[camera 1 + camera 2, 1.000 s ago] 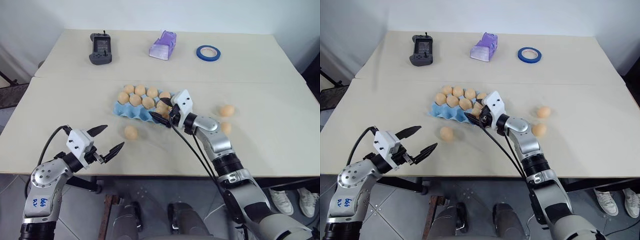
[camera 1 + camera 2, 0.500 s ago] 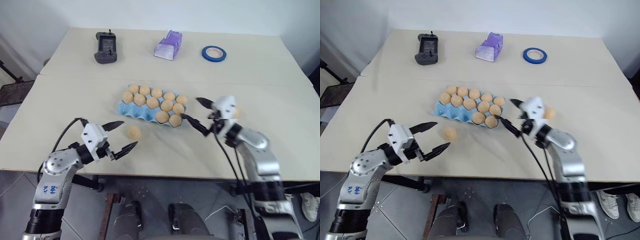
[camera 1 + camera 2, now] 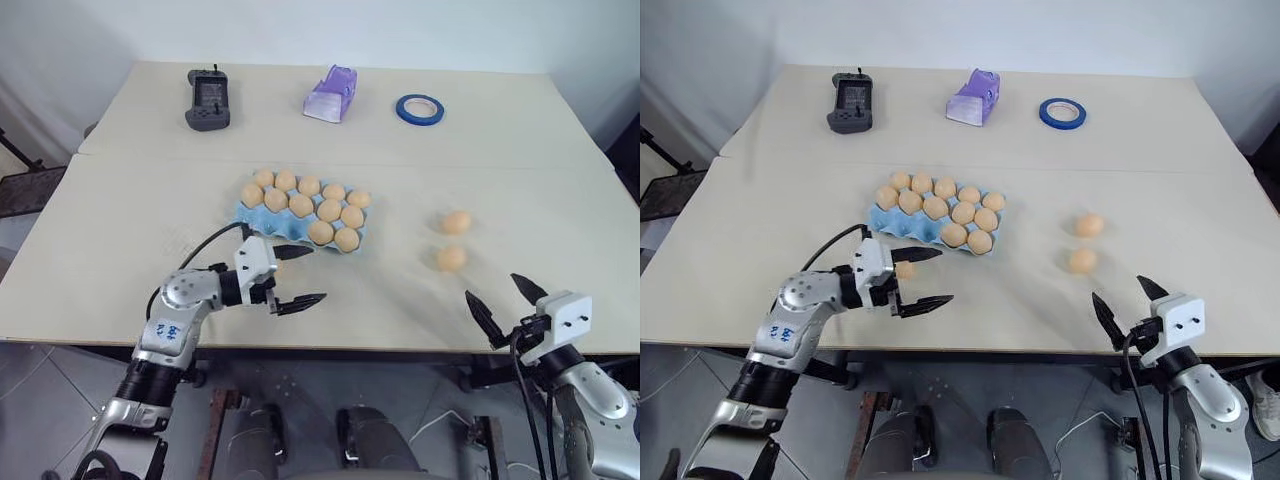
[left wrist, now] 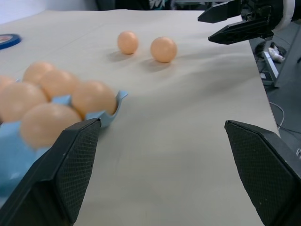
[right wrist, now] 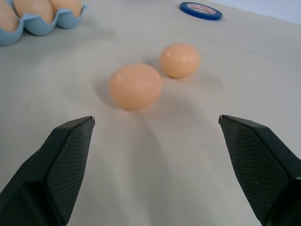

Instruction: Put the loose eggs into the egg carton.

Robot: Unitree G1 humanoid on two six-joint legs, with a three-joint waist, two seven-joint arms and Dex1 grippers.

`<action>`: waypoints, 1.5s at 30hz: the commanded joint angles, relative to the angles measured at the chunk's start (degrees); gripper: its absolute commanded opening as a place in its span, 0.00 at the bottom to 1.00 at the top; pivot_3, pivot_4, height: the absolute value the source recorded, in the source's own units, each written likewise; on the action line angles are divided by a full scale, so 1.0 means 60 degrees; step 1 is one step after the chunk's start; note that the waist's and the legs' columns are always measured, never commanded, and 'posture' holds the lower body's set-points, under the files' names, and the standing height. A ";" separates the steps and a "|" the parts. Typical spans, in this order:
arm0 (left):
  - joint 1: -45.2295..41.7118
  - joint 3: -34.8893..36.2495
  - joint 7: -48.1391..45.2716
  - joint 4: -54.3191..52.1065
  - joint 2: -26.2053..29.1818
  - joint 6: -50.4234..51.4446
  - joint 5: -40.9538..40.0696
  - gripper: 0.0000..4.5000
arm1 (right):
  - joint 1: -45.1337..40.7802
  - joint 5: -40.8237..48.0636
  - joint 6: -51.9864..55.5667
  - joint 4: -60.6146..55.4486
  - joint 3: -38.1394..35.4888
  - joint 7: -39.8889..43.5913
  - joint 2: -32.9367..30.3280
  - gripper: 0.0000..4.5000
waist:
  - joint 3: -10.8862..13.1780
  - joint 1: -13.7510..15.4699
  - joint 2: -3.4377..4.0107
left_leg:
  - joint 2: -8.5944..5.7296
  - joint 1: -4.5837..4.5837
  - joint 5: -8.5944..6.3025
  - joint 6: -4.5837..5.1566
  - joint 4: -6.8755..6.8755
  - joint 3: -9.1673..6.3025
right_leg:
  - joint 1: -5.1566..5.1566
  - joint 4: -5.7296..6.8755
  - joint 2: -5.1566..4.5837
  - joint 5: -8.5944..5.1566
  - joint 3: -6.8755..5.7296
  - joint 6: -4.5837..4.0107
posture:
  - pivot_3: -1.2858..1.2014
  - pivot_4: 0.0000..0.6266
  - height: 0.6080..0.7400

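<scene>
Eggs (image 3: 455, 222), smooth, pale orange-tan ovals, are seen loose on the desk (image 3: 120, 220) right of the light-blue carton (image 3: 252, 214), mostly filled. Both grippers' jaws are spread wide, empty.

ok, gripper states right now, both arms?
Left gripper: open, empty, beside the light-blue moulded egg carton.
Right gripper: open, empty.

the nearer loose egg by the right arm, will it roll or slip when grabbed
Probably rolls: the egg is a smooth oval lying free on the flat table, with nothing holding it in place. It may slip, since its shell looks smooth against hard black jaws. A sideways nudge could send it into the second egg close behind.
</scene>
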 commanded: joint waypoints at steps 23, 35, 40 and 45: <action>0.0592 0.0632 0.0590 -0.0730 0.0257 -0.0549 0.0043 1.00 | -0.4647 -0.0499 0.0105 0.4380 0.1451 0.0318 -0.0433 0.52 | 0.0000 0.0030 0.0001 | 0.0000 -0.0005 0.0010 0.0004 0.0007 -0.0006 | -0.0015 0.0029 0.0007 -0.0008 -0.0007 -0.0006 | 0.52 0.24 1.00; 0.2117 0.2807 0.1854 -0.1550 0.0651 -0.0081 -0.0743 1.00 | -0.5645 -0.0025 0.1474 0.1726 0.3287 0.1195 0.0224 0.50 | 0.0002 -0.0078 0.0003 | 0.0022 0.0001 0.0021 -0.0010 0.0009 -0.0008 | -0.0027 0.0065 0.0025 -0.0009 -0.0005 -0.0005 | 0.52 0.24 1.00; 0.3322 0.3984 0.2462 -0.1964 0.0775 0.0026 -0.0955 1.00 | -0.7309 -0.0554 0.2555 0.1732 0.4726 0.0866 0.1298 0.50 | 0.0002 -0.0123 0.0001 | 0.0020 0.0000 0.0023 -0.0017 -0.0002 -0.0006 | -0.0038 0.0072 0.0008 -0.0011 -0.0010 -0.0013 | 0.52 0.24 1.00; 0.4073 0.4489 0.3061 -0.2404 0.0585 0.0088 -0.1056 1.00 | -0.8735 -0.1185 0.2388 0.3183 0.5571 0.0592 0.2574 0.50 | -0.0002 -0.0003 -0.0008 | 0.0007 -0.0012 0.0021 -0.0019 -0.0043 -0.0008 | -0.0049 0.0040 -0.0010 -0.0018 -0.0021 -0.0027 | 0.52 0.24 1.00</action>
